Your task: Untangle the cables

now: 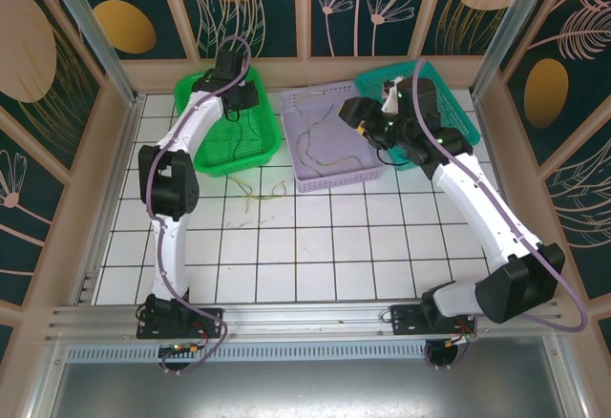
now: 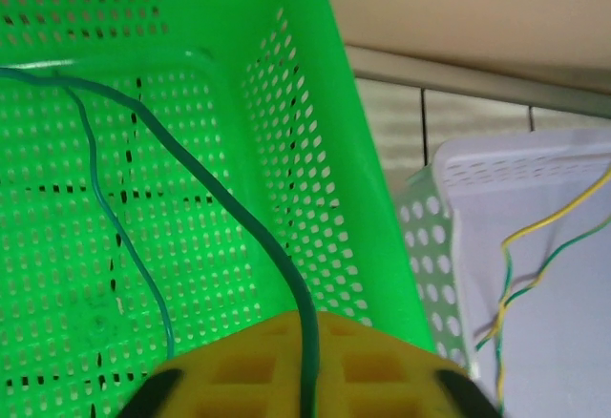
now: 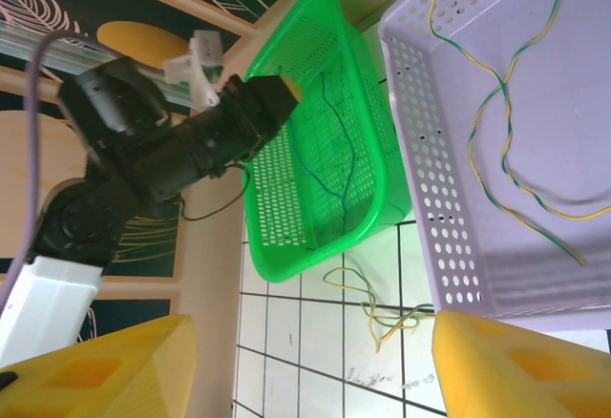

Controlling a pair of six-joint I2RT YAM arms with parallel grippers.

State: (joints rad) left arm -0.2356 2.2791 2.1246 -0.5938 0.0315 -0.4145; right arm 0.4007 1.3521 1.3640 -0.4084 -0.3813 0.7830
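Note:
My left gripper (image 1: 237,100) reaches down into the green basket (image 1: 215,160). Its yellow pads (image 2: 239,370) stand together, with a dark green cable (image 2: 229,198) running into the seam between them. A thinner green cable (image 2: 115,227) lies on the basket floor. My right gripper (image 3: 305,370) hovers open over the right rim of the lilac basket (image 1: 334,184), nothing between its fingers. Two yellow-and-green cables (image 3: 506,151) lie loose in the lilac basket (image 3: 430,189). A small tangle of yellow and green cables (image 1: 253,192) rests on the white tiles in front of the green basket (image 3: 286,270).
A teal basket (image 1: 449,103) stands at the back right, behind my right arm. The three baskets line the back wall. White tiles stretch from the baskets to the near rail, with wooden walls on both sides.

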